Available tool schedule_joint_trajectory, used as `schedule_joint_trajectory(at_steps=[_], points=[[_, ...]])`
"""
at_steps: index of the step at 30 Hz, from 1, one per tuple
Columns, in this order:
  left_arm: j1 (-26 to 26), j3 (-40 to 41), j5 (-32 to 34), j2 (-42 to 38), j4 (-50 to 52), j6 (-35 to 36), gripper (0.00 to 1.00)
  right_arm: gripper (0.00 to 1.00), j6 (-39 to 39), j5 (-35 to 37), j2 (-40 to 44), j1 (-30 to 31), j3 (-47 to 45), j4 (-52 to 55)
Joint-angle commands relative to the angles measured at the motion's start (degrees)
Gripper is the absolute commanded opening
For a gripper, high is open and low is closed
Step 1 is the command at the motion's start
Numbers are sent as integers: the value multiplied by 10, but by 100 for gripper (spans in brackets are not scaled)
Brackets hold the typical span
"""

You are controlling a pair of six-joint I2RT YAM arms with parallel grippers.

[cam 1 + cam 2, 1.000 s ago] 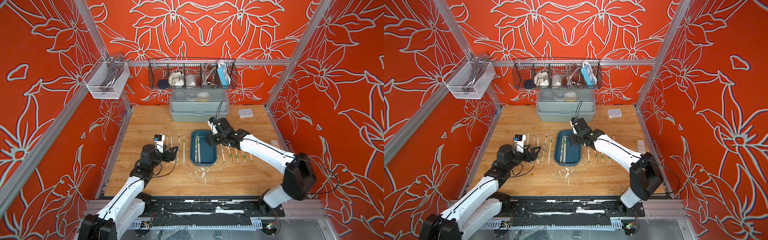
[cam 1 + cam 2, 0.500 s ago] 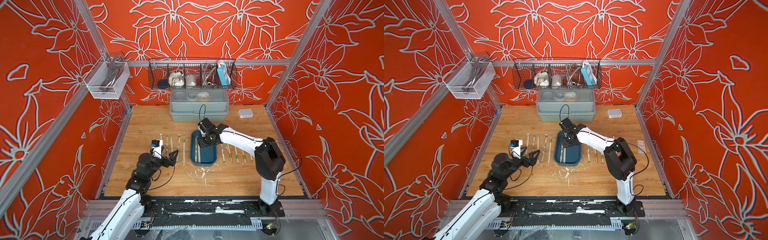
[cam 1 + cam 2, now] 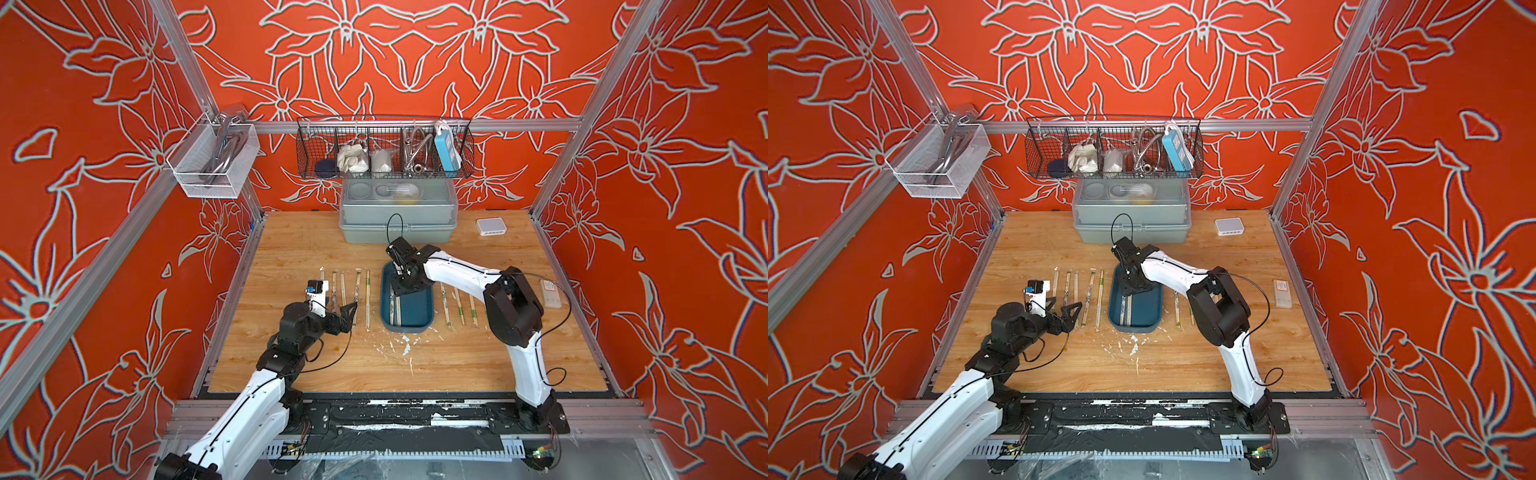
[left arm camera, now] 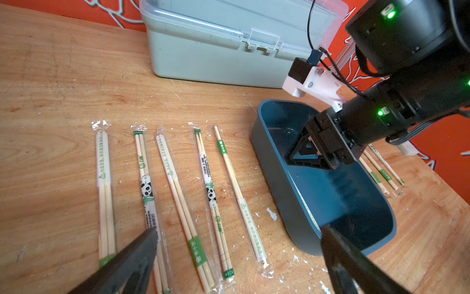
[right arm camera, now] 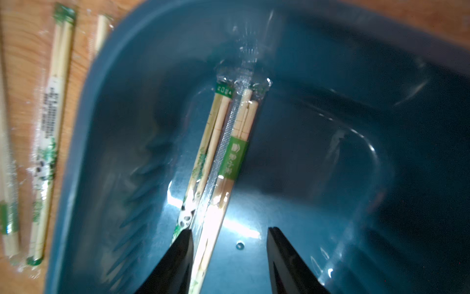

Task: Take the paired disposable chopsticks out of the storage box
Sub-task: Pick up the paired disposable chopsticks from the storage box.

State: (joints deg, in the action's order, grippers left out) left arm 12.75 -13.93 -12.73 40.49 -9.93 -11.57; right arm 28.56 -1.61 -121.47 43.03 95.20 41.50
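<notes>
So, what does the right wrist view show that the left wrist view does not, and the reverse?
Only the right wrist view shows clearly the two wrapped chopstick pairs lying on the floor of the storage box, beside one finger of the open right claw.
Only the left wrist view shows the grey lidded box, the whole row of five pairs on the table, more pairs beyond the storage box, and the open left claw.
Both show the storage box, the right claw inside it, the table and the panda-print pair beside the box.

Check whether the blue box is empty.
Not empty: two wrapped chopstick pairs lie on the floor of the blue box, seen in the right wrist view.
</notes>
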Motion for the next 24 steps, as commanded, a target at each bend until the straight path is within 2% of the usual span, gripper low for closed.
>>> schedule_joint_trajectory(at_steps=[1,12,15,19,24], points=[[1,-16,-1,2,-10,3,100,51,13,27,-19,1,19,20],[2,-25,-6,25,-9,1,100,47,17,33,-47,1,29,21],[2,-27,-6,28,-8,0,100,42,20,35,-50,1,27,19],[1,-27,-5,29,-8,-1,100,30,23,35,-49,1,16,13],[2,-29,-9,36,-10,0,100,26,35,36,-41,1,2,6]])
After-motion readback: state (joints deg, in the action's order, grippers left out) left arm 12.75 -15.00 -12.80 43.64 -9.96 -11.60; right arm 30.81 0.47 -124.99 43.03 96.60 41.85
